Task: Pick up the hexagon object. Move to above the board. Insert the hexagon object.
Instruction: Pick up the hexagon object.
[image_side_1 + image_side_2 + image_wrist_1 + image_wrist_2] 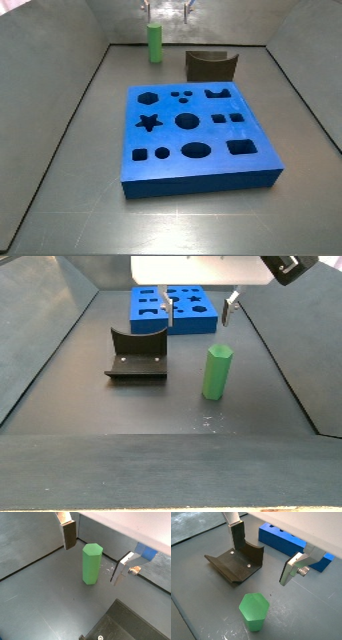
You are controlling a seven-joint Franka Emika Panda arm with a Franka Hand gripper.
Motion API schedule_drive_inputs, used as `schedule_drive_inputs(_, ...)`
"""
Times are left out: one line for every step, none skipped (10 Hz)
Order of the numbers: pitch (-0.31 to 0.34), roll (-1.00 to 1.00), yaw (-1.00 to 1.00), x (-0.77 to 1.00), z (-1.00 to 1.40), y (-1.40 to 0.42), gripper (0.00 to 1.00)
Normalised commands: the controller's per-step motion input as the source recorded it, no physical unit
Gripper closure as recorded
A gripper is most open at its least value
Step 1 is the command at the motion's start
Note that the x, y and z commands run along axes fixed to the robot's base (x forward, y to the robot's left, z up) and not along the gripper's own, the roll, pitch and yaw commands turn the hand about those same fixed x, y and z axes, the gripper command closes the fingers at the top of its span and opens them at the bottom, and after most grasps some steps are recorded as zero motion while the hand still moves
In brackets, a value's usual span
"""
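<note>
I see the end effector [197, 311] spread wide, gripping nothing, hovering above the upright hexagon object [217, 372] on the worktop [160, 411], the fixture [138, 354] at its nine o'clock, the board [179, 308] beyond.

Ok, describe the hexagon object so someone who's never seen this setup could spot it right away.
Start at the big blue board full of dark cut-outs, then look past it to the dark fixture on the grey floor. Beside the fixture, apart from it, the hexagon object stands upright, with the open gripper just above it. It is the only light green thing there: a slim six-sided rod.
</note>
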Motion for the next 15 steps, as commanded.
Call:
schedule_drive_inputs(0.000, 0.00, 0.00, 0.00, 0.00, -0.03, 0.00)
schedule_drive_inputs(0.000, 0.00, 0.00, -0.72, 0.06, 0.39, 0.00)
schedule_drive_inputs(0.197, 0.00, 0.25, -0.41, 0.21, 0.77, 0.00)
schedule_drive_inputs(0.097, 0.00, 0.33, -0.39, 0.01, 0.70, 0.00)
schedule_drive_inputs(0.000, -0.03, 0.00, 0.00, 0.00, 0.00, 0.00)
schedule_drive_inputs(-0.186, 0.00, -0.04, 0.00, -1.00, 0.05, 0.00)
schedule_drive_inputs(-0.177, 0.00, -0.31, 0.05, -0.91, 0.01, 0.00)
schedule_drive_inputs(0.000, 0.00, 0.00, 0.00, -0.01, -0.02, 0.00)
schedule_drive_inputs(-0.240, 0.06, 0.10, -0.04, -0.77, 0.12, 0.00)
schedule_drive_inputs(-0.286, 0.00, 0.09, -0.11, -0.67, 0.11, 0.00)
schedule_drive_inputs(0.000, -0.01, 0.00, 0.00, 0.00, 0.06, 0.00)
schedule_drive_inputs(-0.089, -0.11, 0.00, -0.26, 0.00, 0.21, 0.00)
schedule_drive_inputs(-0.163, -0.13, 0.00, -0.36, 0.00, 0.14, 0.00)
schedule_drive_inputs(0.000, 0.00, 0.00, 0.00, 0.00, 0.00, 1.00)
schedule_drive_inputs(0.000, 0.00, 0.00, 0.00, 0.00, 0.00, 1.00)
